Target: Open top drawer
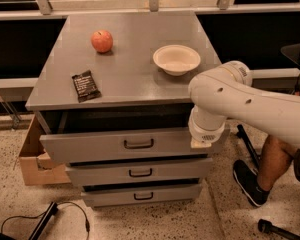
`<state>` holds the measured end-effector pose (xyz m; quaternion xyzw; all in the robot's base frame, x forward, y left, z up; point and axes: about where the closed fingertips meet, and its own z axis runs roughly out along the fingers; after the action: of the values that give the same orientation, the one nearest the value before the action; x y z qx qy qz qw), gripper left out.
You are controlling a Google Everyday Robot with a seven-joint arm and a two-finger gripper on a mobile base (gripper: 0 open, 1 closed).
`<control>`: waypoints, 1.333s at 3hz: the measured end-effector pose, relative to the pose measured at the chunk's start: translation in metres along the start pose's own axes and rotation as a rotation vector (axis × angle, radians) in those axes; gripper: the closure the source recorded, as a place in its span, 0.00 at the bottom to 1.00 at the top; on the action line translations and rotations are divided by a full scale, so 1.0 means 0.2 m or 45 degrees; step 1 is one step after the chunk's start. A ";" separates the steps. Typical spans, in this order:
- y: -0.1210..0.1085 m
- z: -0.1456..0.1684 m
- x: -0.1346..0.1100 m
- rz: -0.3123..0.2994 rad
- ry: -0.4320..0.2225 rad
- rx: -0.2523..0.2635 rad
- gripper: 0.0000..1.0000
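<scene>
from my feed, the top drawer (pixel 90 146) sits in the middle of the frame, pulled partway out from under the grey cabinet top (pixel 135 79), with a dark gap behind its front panel. its black handle (pixel 138 144) is bare. the gripper (pixel 204 140) is at the right end of that front panel, tucked under the white arm (pixel 240 96) that comes in from the right; i cannot tell whether it is apart or closed. up top i see an apple (pixel 102 41), a pale bowl (pixel 176 59) and a dark packet (pixel 85 85). two shallower drawers (pixel 137 171) sit below, and a cardboard box (pixel 32 159) stands at lower left.
</scene>
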<state>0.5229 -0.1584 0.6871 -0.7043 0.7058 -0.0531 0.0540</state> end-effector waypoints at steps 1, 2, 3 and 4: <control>0.00 0.00 0.00 0.000 0.000 0.000 0.21; 0.00 -0.01 0.00 0.000 0.000 0.000 0.00; -0.02 -0.01 -0.06 0.011 -0.021 -0.016 0.00; -0.02 -0.01 -0.06 0.011 -0.021 -0.016 0.00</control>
<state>0.5257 -0.1469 0.6901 -0.7019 0.7088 -0.0427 0.0555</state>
